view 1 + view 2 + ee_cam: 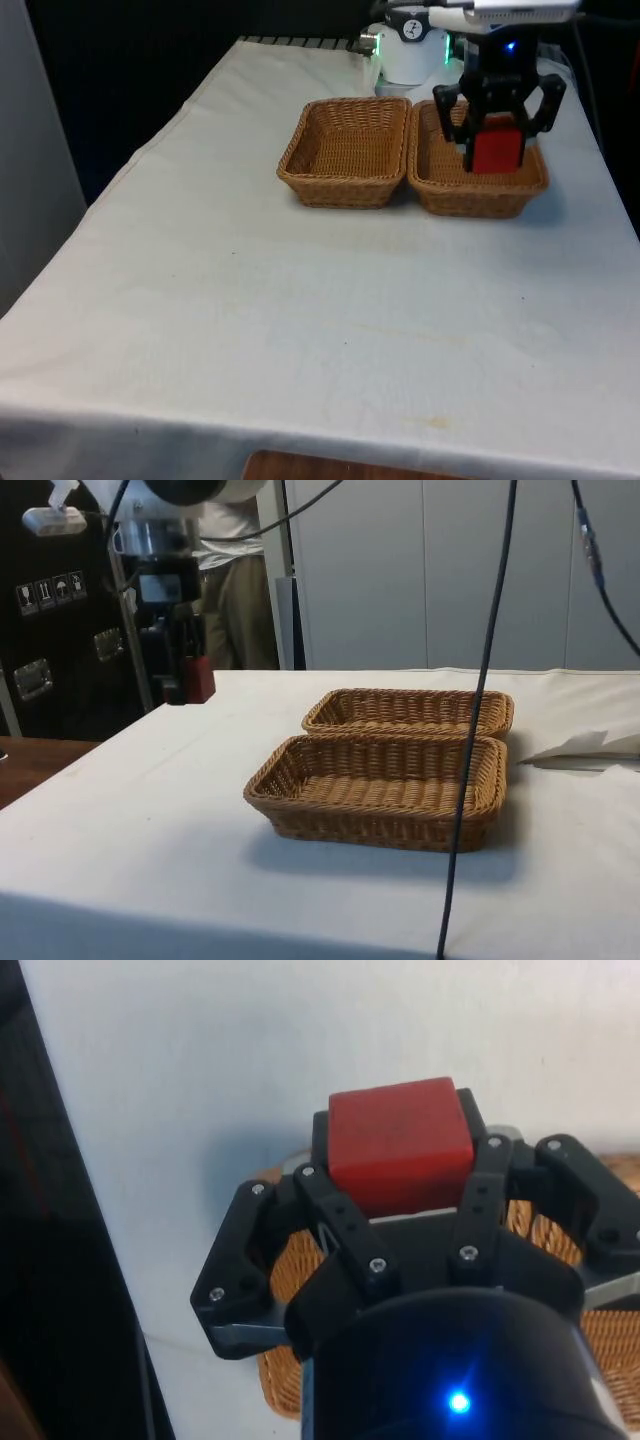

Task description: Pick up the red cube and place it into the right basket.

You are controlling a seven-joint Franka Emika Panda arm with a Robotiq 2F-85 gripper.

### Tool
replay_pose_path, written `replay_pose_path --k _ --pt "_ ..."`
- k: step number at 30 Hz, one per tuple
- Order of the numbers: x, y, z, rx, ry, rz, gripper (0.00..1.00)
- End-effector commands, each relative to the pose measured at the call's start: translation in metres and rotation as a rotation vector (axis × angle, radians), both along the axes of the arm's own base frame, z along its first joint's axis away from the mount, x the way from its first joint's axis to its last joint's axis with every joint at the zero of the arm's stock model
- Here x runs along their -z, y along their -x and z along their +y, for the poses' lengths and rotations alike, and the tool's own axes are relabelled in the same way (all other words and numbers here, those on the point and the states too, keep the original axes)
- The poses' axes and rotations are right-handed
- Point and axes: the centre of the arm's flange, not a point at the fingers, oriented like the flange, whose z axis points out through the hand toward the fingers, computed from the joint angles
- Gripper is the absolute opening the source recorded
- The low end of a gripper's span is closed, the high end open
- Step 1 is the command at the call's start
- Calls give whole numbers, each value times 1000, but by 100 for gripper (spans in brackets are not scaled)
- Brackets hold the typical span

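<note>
While the gripper hangs above the cloth in front of the right wicker basket, its 2 fingers pinch the red cube in the air; left wicker basket touches alongside.

Open cloth all around two touching baskets, hanging cable in the side view.

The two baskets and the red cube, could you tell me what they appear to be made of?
Both baskets: woven wicker or rattan, tan, with visible weave. Red cube, held in the gripper: matte and smooth-faced, probably plastic or painted wood; the look leaves that open.
</note>
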Motion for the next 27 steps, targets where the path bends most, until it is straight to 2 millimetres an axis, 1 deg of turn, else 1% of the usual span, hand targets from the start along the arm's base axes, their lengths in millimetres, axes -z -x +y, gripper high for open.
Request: replay_pose_path --k 1,2,5,10,18,19,20,25,27 --pt "-4 5 -3 -5 3 -10 3" --pt "-1 2 -1 -3 0 0 3" --pt "-6 12 -7 -13 3 -8 3" --pt "-7 24 -13 -21 -4 7 3" --pt "-11 52 -29 -36 -5 4 3" --pt "-10 48 -26 -34 -9 14 3" --pt "-11 55 -30 -38 -5 5 3" --pt "-11 71 -40 -43 -7 10 3" --pt "-10 80 -46 -45 -8 11 3"
